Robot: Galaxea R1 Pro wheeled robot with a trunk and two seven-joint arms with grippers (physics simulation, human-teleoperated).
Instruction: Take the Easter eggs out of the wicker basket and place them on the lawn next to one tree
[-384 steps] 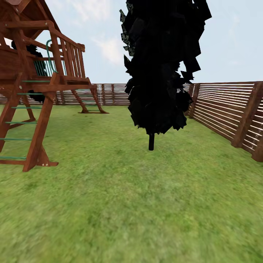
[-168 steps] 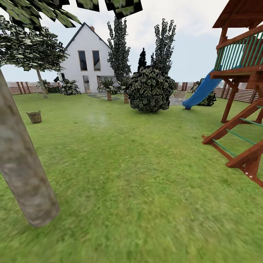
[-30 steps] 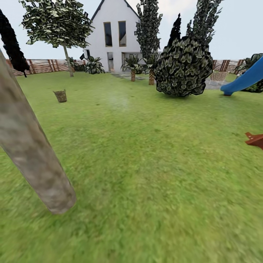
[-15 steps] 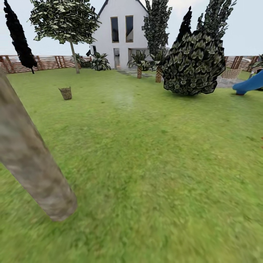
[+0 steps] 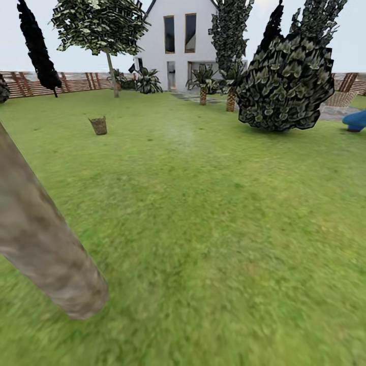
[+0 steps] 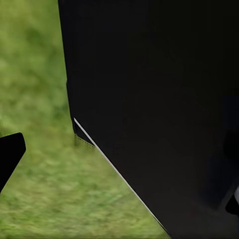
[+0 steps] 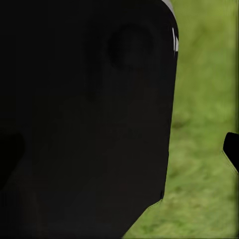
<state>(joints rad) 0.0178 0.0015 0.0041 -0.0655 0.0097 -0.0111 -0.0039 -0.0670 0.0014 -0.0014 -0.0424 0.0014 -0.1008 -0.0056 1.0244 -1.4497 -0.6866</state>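
The wicker basket [image 5: 98, 125] stands small and far off on the lawn [image 5: 213, 213], left of centre in the head view. From this distance the Easter eggs are hidden inside it. A thick pale grey-beige tree trunk [image 5: 43, 244] leans across the near left. Another tree [image 5: 101, 25] with a leafy crown stands by the fence behind the basket. In the left wrist view a dark fingertip [image 6: 9, 154] shows over grass beside the robot's black body. In the right wrist view a fingertip [image 7: 232, 149] shows at the edge. Whether either gripper is open or shut cannot be told.
A big round bush [image 5: 284, 84] stands at the right, with a blue slide end [image 5: 356, 120] beyond it. The white house [image 5: 178, 40], palm-like plants [image 5: 203, 81], a near-black columnar tree [image 5: 38, 48] and the slat fence [image 5: 76, 81] close the far side.
The whole head view has swung left and moved forward. The basket and house now sit further right in the picture, and the slide has nearly left it.
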